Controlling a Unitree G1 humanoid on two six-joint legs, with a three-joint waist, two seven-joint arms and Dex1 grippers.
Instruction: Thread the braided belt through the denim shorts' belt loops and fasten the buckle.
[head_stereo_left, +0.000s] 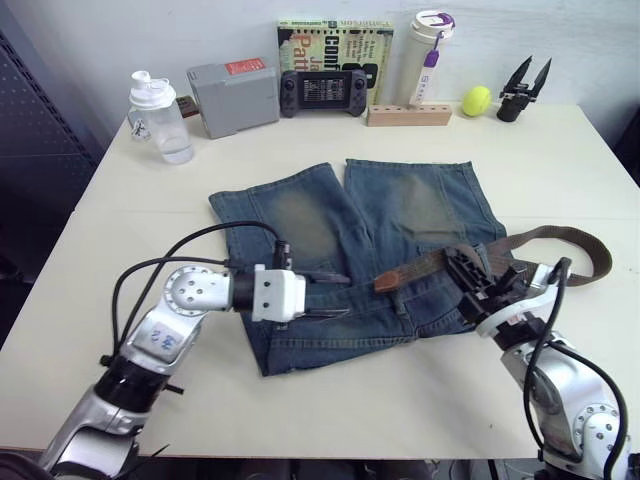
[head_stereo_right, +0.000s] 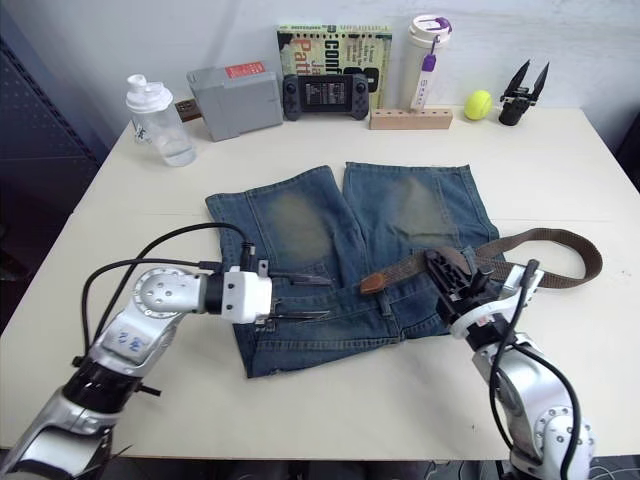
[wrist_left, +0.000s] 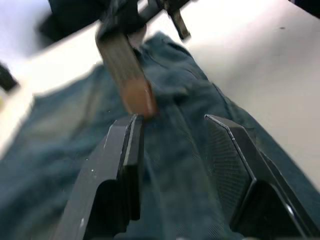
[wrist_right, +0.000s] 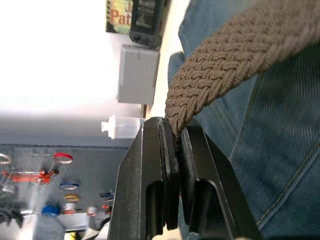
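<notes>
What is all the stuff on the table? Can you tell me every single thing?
shorts: 1, faded blue, table middle
belt: 1, brown, across shorts, looping off right
bottle: 1, clear, back left
box: 1, grey, back
game console: 1, black, back
book: 1, green-yellow, against wall
tumbler: 1, white and purple, back
wooden block: 1, tan, back
ball: 1, yellow, back right
spare gripper: 1, black, back right
left gripper: open, over shorts
right gripper: shut on belt

I see a broad cream-white rectangular table (head_stereo_left: 560, 170) pushed against a plain pale wall (head_stereo_left: 150, 30). At my left, a dark perforated panel (head_stereo_left: 40, 110) stands beside it, above a dark floor (head_stereo_left: 20, 290). Light falls evenly, soft and bright.
</notes>
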